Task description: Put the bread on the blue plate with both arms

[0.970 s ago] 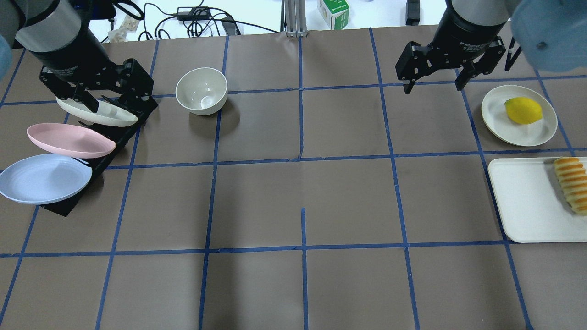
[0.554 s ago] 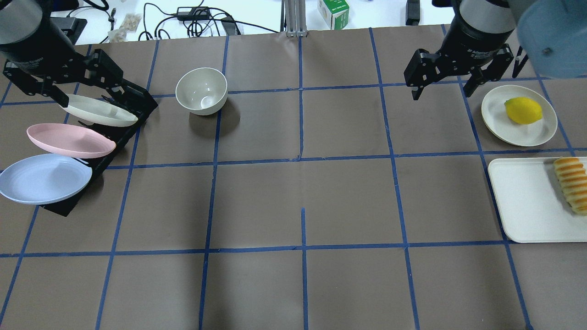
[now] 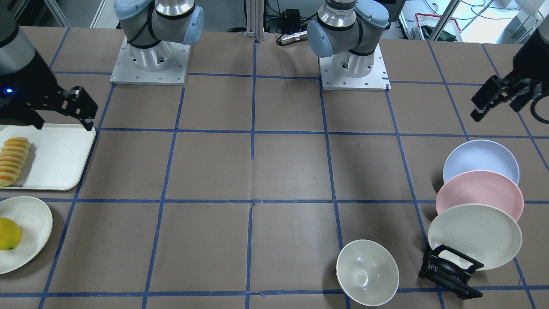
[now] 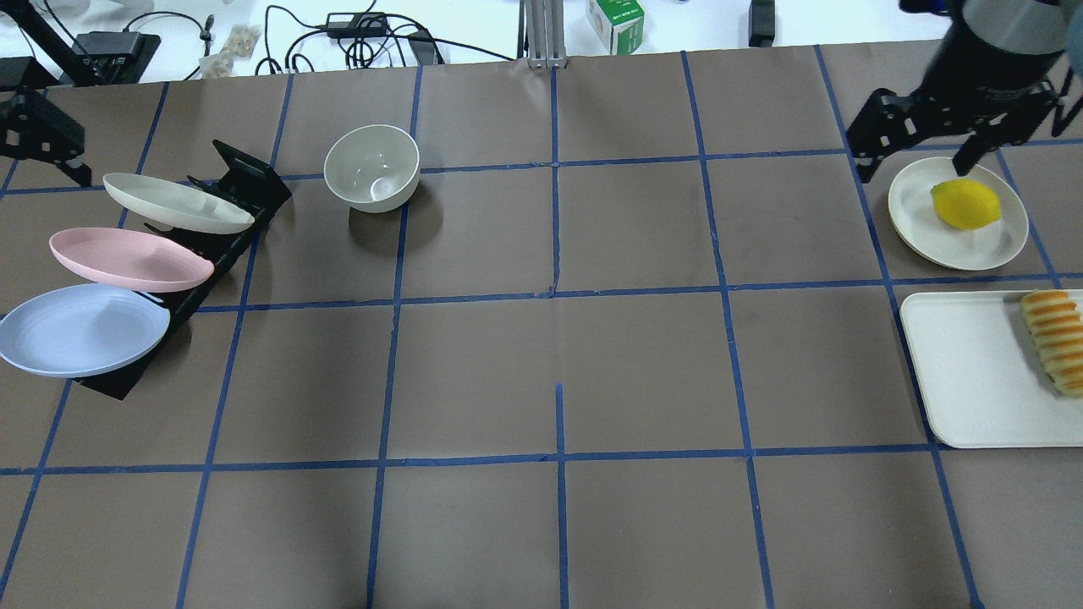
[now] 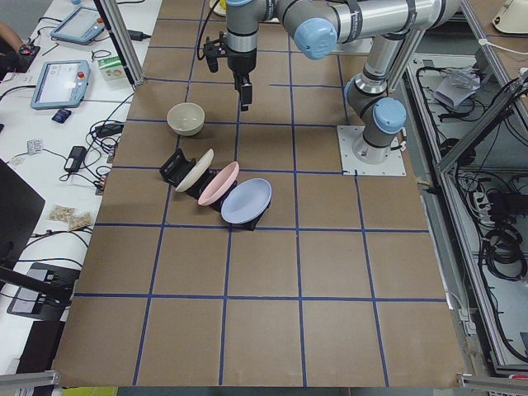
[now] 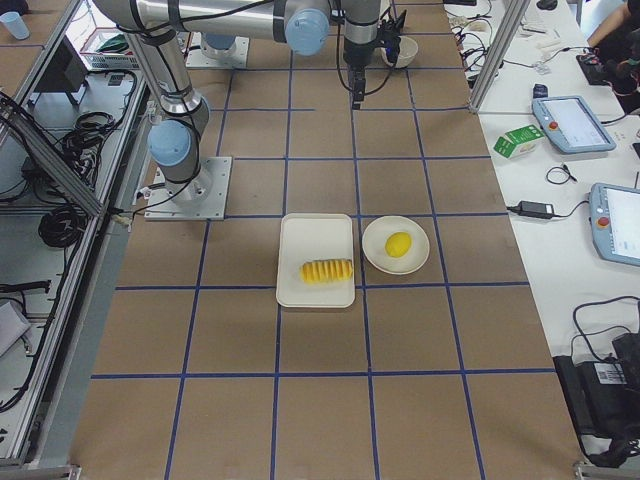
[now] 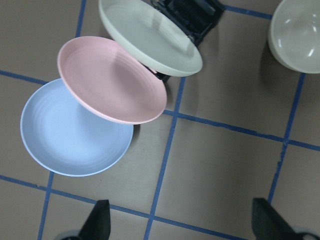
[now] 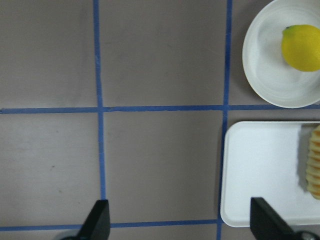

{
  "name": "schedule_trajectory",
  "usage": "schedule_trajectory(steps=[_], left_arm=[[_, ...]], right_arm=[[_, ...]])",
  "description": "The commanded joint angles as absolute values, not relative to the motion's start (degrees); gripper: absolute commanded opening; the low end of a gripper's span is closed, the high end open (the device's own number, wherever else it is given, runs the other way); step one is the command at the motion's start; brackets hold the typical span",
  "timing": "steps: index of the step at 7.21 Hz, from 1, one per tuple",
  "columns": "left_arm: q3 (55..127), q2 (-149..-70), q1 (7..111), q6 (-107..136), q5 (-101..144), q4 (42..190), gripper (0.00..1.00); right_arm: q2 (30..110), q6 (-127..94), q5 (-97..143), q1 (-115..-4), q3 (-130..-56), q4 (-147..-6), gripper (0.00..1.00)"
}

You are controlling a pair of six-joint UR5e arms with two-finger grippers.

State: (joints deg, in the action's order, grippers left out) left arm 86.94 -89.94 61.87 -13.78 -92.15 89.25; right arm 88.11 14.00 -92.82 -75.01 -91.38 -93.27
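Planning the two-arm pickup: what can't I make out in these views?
Bread: overhead, front-facing and right wrist views crop it at a frame edge; whole only in the exterior right view, small.
Blue plate: front-facing, its lower rim hidden behind the pink plate.
Rack: front-facing, mostly covered by the plates.

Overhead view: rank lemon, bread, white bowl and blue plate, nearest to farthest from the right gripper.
1. lemon, right side, close by the right gripper.
2. bread, on the tray, right edge.
3. white bowl, left of centre.
4. blue plate, far left in the rack.
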Motion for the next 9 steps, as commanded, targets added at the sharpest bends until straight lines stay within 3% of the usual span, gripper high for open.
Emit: schedule_trajectory(steps=[1,4,7,9], left_arm=[[87.79,-91.84,51.29,-32.33,-91.93,86.33,1.0],[88.16,-96.13,41.08,-42.5,-90.02,83.59,1.0],[87.98,-102.54,35.78,-44.91,-83.34,82.63,1.0],[88.15,-107.47,35.77,-44.3,-79.12,79.12,1.0]], right_arm=[[87.98,23.15,-92.82,-60.55,-96.56,-93.43,1.0],[86.92,30.14,-92.9,-55.55,-103.7,-100.95,1.0],[86.58,30.32,-92.37,-50.8,-104.06,-101.34,1.0],[81.68,34.26,-92.55,-47.4,-104.06,-104.65,1.0]])
